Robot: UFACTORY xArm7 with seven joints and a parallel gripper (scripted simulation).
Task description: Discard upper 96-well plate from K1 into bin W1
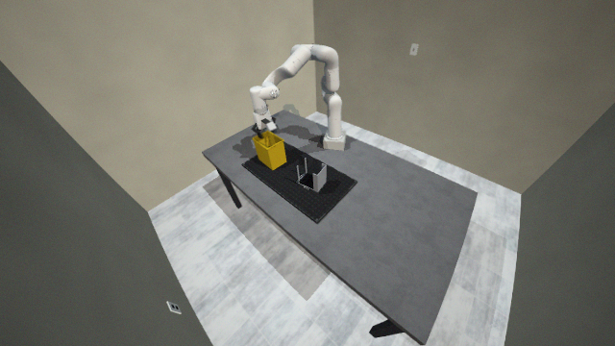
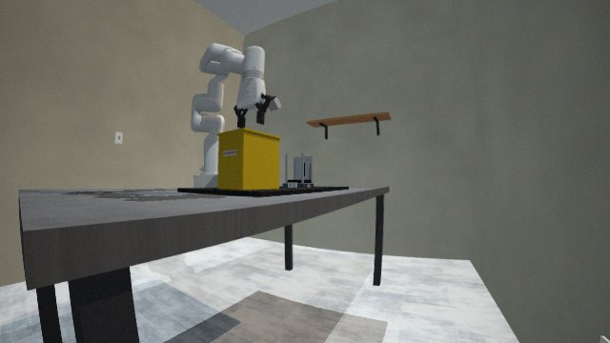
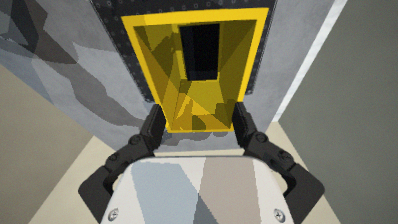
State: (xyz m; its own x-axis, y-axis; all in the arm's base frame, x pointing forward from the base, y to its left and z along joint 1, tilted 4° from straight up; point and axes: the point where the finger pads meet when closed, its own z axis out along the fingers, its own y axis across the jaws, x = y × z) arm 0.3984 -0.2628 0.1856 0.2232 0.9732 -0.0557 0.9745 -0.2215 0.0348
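Observation:
The yellow plastics bin W1 stands upright on the black mat, also seen in the exterior view. In the wrist view a black 96-well plate lies deep inside the bin, a broad face toward the camera. My gripper hovers just above the bin's mouth with its fingers wide open and nothing between them; it also shows in the top and exterior views. The stack rack K1 stands on the mat to the right of the bin; a dark plate sits low inside it.
The black perforated mat covers part of the grey table. The arm's base stands behind the mat. A wooden shelf hangs on the far wall.

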